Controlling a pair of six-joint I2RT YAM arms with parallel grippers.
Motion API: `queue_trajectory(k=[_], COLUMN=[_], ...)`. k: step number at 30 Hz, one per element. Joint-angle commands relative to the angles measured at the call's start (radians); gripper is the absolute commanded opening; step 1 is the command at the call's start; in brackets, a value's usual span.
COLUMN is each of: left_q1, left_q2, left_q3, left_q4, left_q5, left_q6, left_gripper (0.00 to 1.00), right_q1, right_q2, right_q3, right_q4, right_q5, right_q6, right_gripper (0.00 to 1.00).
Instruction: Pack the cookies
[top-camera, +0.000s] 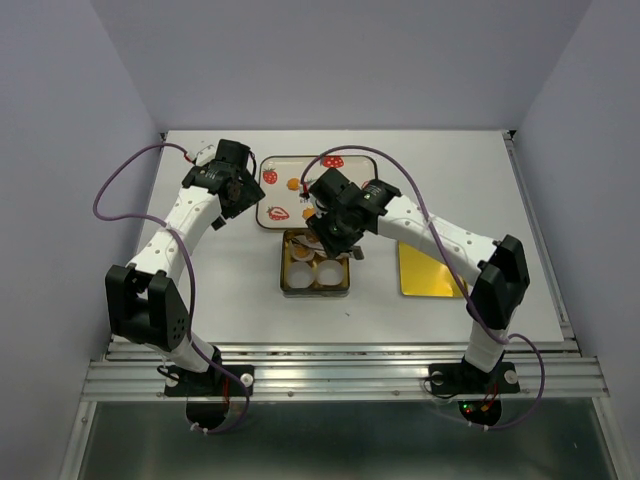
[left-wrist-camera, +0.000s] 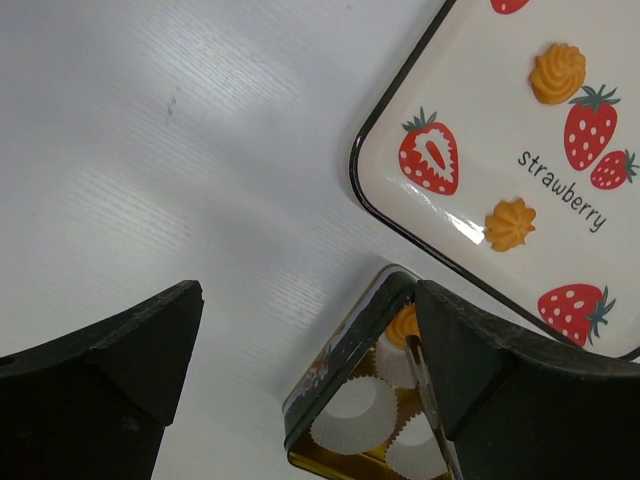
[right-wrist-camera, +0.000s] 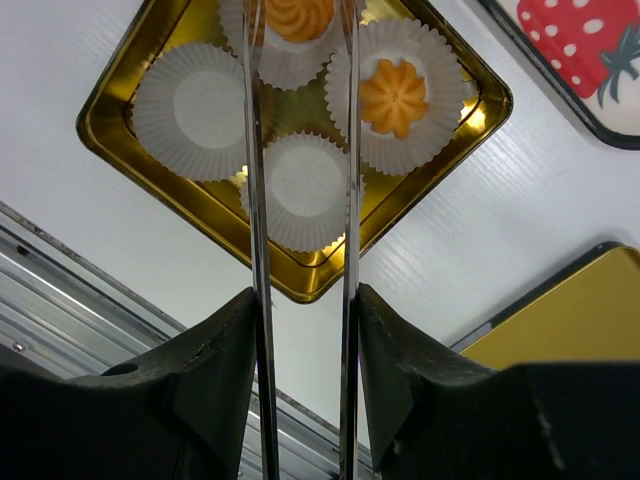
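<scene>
Reading "strawberry", the tray (left-wrist-camera: 470, 110) holds two cookies (left-wrist-camera: 559, 73); tin's (left-wrist-camera: 336, 364) print unclear.

cookies (right-wrist-camera: 397, 97): four, small, round, orange-yellow, scalloped edges, all lying flat. one cookie (right-wrist-camera: 298, 15) sits in a paper cup (right-wrist-camera: 290, 60) between the tweezers' arms, a second just beside those arms, also cupped. two loose cookies (left-wrist-camera: 557, 73) (left-wrist-camera: 510, 224) lie beyond the left gripper (left-wrist-camera: 305, 300), apart from each other.

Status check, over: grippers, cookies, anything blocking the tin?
Left gripper open over table. Right gripper holding tweezers, tips astride a cookie in a cup. Second cookie in tin, two cookies on tray. Nothing blocking.
</scene>
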Motion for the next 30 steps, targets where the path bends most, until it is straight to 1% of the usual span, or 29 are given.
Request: queue_trajectory(k=[1,11,15,17,18,20,23,25,26,27,30], left_q1=[-0.004,-0.004,-0.004,-0.005,-0.005,-0.009,-0.021,-0.021,-0.022,-0.022,-0.038], left_q2=[-0.04,-0.029,-0.026,-0.032,-0.043,-0.054,-0.058,-0.058,-0.055,-0.043,-0.043], left_q3=[0.031,0.036,0.026,0.002,-0.01,-0.053,-0.096,-0.119,-0.132,-0.133,-0.158], left_q4=[0.016,0.013,0.012,0.028,0.066,0.134,0.159,0.177,0.185,0.177,0.173], left_q5=[0.0,0.016,0.045,0.098,0.129,0.25,0.313,0.378,0.433,0.445,0.479], left_q6=[0.001,0.011,0.021,0.036,0.072,0.123,0.136,0.165,0.179,0.186,0.206], left_gripper=[0.99,0.99,0.99,0.99,0.99,0.99,0.99,0.99,0.99,0.99,0.99], right_q1=[0.011,0.011,0.011,-0.002,-0.024,-0.049,-0.063,-0.072,-0.084,-0.094,-0.103], right_q2=[-0.07,-0.083,-0.05,-0.023,-0.014,0.028,0.078,0.129,0.144,0.17,0.192], right_q3=[0.13,0.145,0.155,0.173,0.179,0.202,0.254,0.292,0.314,0.348,0.371], right_q4=[0.053,0.102,0.097,0.099,0.1,0.099,0.097,0.085,0.056,0.044,0.001], right_q5=[0.059,0.102,0.214,0.284,0.297,0.279,0.271,0.26,0.256,0.23,0.184], right_q6=[0.039,0.102,0.148,0.203,0.224,0.26,0.254,0.254,0.273,0.283,0.31], right_gripper=[0.47,0.46,0.46,0.46,0.46,0.46,0.46,0.46,0.46,0.46,0.46])
